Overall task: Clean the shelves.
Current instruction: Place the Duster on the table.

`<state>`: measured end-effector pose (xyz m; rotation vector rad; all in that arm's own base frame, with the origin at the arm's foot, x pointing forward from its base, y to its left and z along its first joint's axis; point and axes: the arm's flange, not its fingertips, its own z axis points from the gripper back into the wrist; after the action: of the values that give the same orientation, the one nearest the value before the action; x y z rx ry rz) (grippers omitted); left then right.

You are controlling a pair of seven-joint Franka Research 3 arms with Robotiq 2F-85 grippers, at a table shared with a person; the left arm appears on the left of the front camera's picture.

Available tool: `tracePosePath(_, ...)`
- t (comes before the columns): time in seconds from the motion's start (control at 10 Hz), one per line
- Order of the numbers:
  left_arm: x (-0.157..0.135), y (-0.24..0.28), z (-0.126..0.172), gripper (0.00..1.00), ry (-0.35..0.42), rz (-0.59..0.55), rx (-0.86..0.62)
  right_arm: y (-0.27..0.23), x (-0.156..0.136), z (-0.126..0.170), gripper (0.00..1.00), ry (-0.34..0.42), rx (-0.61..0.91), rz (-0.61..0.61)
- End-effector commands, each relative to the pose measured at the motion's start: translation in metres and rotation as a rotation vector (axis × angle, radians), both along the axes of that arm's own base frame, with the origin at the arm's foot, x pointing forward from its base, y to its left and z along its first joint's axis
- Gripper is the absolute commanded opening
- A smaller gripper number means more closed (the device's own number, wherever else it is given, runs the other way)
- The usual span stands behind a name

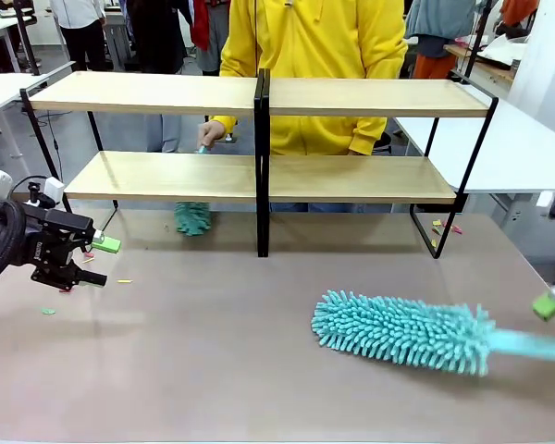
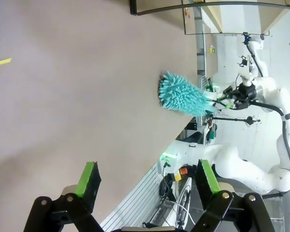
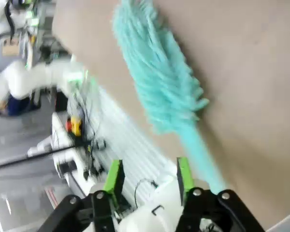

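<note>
The shelves point(image 1: 351, 178), light wooden boards on a black frame, stand across the far half of the table; a corner of the shelves point(image 2: 217, 14) appears in the left wrist view. A teal fluffy duster point(image 1: 402, 331) lies low over the table at right, handle toward my right gripper point(image 1: 552, 302). In the right wrist view the duster point(image 3: 157, 77) is blurred, and its handle runs beside one finger of my right gripper point(image 3: 149, 175), whose jaws are apart with nothing between. My left gripper point(image 1: 97, 261) point(image 2: 147, 181) hovers open at the left. A person's hand point(image 1: 211, 134) holds a second teal duster point(image 1: 192, 218) under the lower left board.
Small coloured scraps point(image 1: 124, 280) lie on the brown table point(image 1: 213, 361) near my left gripper and by the right shelf leg point(image 1: 444, 225). White tables stand at the left point(image 1: 0, 88) and right point(image 1: 518, 148). The person in yellow point(image 1: 314, 37) stands right behind the shelves.
</note>
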<state>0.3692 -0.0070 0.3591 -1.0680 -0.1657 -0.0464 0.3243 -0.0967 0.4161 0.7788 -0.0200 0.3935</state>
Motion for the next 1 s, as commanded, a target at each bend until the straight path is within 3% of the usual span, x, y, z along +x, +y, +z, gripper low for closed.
tracePosePath(0.0,-0.002,-0.003,0.001,1.00,-0.004,0.012,-0.029,-0.023,-0.005,0.025,1.00,-0.222,0.077,-0.321)
tracePosePath(0.1,-0.002,-0.003,0.001,1.00,-0.004,0.012,-0.029,-0.036,-0.017,0.041,1.00,-0.297,0.156,-0.402)
tracePosePath(0.2,-0.002,-0.003,0.001,1.00,-0.004,0.012,-0.029,-0.036,-0.040,0.060,1.00,-0.241,0.449,-0.366)
tracePosePath(0.3,-0.002,-0.003,0.001,1.00,-0.004,0.012,-0.029,-0.026,-0.068,0.072,1.00,-0.092,0.558,-0.316)
tracePosePath(0.5,-0.002,-0.003,0.001,1.00,-0.004,0.012,-0.029,0.003,-0.103,0.073,1.00,0.042,0.527,-0.302)
tracePosePath(0.6,-0.002,-0.003,0.001,1.00,-0.004,0.012,-0.029,-0.030,-0.067,0.077,1.00,-0.118,0.511,-0.300)
tracePosePath(0.9,-0.002,-0.003,0.001,1.00,-0.004,0.012,-0.029,-0.030,-0.067,0.077,1.00,-0.118,0.511,-0.300)
